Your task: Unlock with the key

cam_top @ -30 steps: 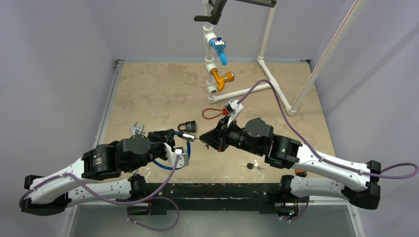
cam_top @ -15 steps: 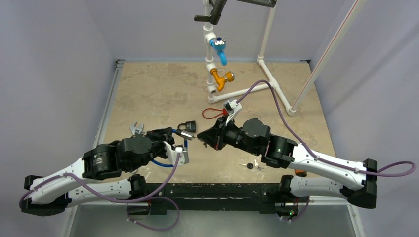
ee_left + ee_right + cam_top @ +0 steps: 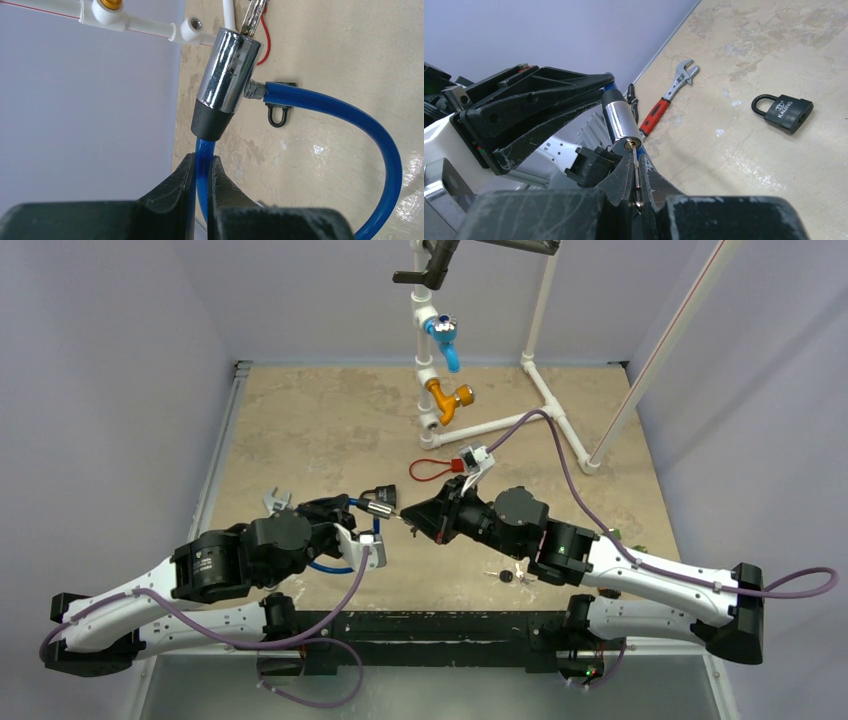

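Insertion step: my left gripper (image 3: 201,162) clamps blue cable (image 3: 345,107), right gripper (image 3: 637,172) pinches key (image 3: 635,152) at chrome lock cylinder (image 3: 618,120) keyhole; next I push in, turn.

One cable lock (image 3: 227,70), one padlock (image 3: 785,113), one wrench (image 3: 669,96)

Your mottled beige table (image 3: 320,430) carries a black padlock (image 3: 785,112), a red-handled wrench (image 3: 669,95) to its left, a red loop (image 3: 428,468), small keys (image 3: 510,575) toward the near edge, and a white pipe frame (image 3: 505,424).
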Action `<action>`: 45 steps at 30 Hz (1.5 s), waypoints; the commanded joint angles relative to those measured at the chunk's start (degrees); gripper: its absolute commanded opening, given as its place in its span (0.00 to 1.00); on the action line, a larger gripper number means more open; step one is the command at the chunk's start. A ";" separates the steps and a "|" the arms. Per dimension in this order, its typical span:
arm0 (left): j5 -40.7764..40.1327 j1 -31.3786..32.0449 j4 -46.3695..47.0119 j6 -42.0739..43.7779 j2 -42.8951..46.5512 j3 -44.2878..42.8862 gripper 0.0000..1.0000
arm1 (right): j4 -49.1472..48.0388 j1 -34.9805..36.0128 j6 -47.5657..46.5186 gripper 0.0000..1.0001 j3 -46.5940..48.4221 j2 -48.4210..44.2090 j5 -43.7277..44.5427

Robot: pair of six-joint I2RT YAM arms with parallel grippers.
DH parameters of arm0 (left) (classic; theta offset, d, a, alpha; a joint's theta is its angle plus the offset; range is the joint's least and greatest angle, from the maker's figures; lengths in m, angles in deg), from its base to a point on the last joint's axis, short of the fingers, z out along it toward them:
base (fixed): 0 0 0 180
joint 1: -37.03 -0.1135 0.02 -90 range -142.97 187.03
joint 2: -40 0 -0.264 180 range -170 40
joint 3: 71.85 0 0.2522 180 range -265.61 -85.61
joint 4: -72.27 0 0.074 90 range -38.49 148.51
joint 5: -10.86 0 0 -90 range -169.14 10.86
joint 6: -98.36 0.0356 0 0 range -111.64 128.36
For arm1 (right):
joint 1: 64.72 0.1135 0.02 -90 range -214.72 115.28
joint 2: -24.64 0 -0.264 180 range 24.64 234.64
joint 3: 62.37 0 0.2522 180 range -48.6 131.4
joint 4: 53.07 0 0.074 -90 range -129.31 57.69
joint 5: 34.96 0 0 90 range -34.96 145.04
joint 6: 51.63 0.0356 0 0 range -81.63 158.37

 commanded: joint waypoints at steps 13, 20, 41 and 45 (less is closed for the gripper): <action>6.21 0.65 5.92 -0.49 0.93 -3.37 0.00 | -6.59 0.35 -0.73 0.00 -0.36 -1.02 -2.87; 7.72 1.03 6.28 0.81 0.36 -3.84 0.00 | -4.62 0.25 -1.54 0.00 1.58 0.25 -3.82; 10.30 1.47 8.35 -1.98 2.37 -2.87 0.00 | -10.48 0.35 -1.98 0.00 -0.92 -0.96 -5.89; 11.07 1.47 8.44 -2.73 2.55 -3.22 0.00 | -10.53 0.33 -2.40 0.00 -1.39 -2.22 -6.00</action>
